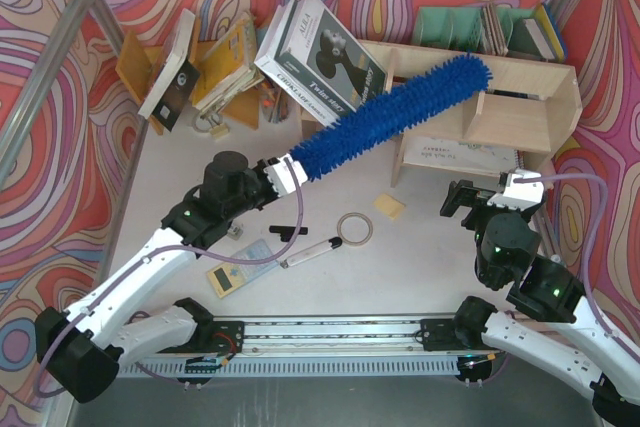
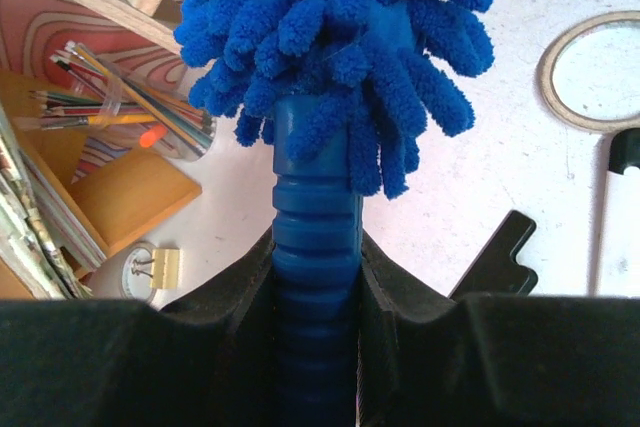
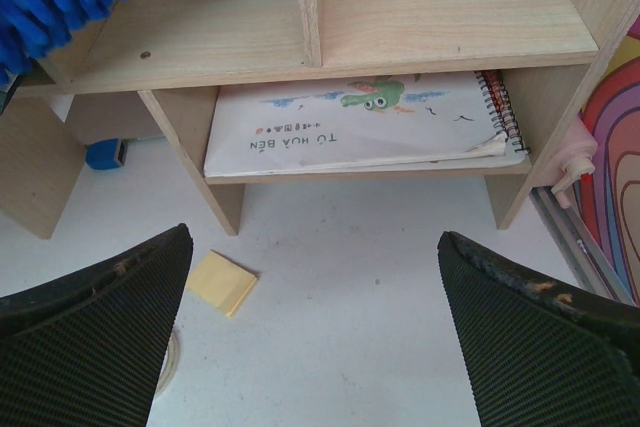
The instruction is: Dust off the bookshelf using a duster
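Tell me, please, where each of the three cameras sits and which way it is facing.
Top external: above and behind the arms, looking down on the table, bookshelf and duster; both arms, the left tool and the right tool show.
Left wrist: on the left arm, facing along the duster's handle, clamped in its shut tool; both fingers show.
Right wrist: on the right arm, facing the bookshelf's lower compartment and a notebook; its open fingers show.
Shared: top and right wrist both show the notebook and a yellow note.

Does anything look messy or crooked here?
Yes. The big white book leans crookedly at the left end of the bookshelf, and the smaller books beside it lie slumped in a heap instead of standing up.
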Motion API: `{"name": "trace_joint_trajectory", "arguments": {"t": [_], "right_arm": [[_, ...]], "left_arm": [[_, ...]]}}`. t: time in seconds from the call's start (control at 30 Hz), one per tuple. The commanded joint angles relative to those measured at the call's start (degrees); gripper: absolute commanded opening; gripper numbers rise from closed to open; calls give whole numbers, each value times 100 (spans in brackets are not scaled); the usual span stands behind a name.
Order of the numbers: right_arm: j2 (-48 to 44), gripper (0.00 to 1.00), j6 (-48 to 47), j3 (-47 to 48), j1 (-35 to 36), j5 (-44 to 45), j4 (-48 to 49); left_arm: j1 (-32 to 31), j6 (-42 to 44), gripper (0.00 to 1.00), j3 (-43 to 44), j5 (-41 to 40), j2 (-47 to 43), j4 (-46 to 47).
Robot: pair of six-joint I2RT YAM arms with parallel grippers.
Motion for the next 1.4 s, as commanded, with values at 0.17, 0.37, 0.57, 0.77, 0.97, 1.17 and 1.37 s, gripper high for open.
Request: {"name": "trace_joint_trajectory", "arguments": {"t": [0.17, 0.37, 0.57, 0.77, 0.97, 1.17, 1.37], "right_arm": [[-137, 97, -73, -75, 6, 50, 168], [-110, 97, -82, -70, 7, 33, 166], [-110, 97, -73, -68, 2, 41, 170], [-92, 97, -65, -62, 2, 37, 156], [-101, 97, -55, -65, -2, 48, 151], [-110, 97, -72, -73, 2, 46, 160], [-126, 98, -86, -82, 6, 41, 169]], "left_arm": [[-22, -24, 0, 24, -135, -18, 152], [-14, 117, 0, 287, -453, -437, 83], [-5, -61, 0, 671, -589, -626, -142], [-13, -766, 0, 1104, -419, -263, -563], [-39, -1660, 0, 1841, -482, 248, -1029], [-96, -2991, 0, 3118, -961, 969, -2001], [-624, -3952, 0, 4207, -1702, 1723, -3035]]}}
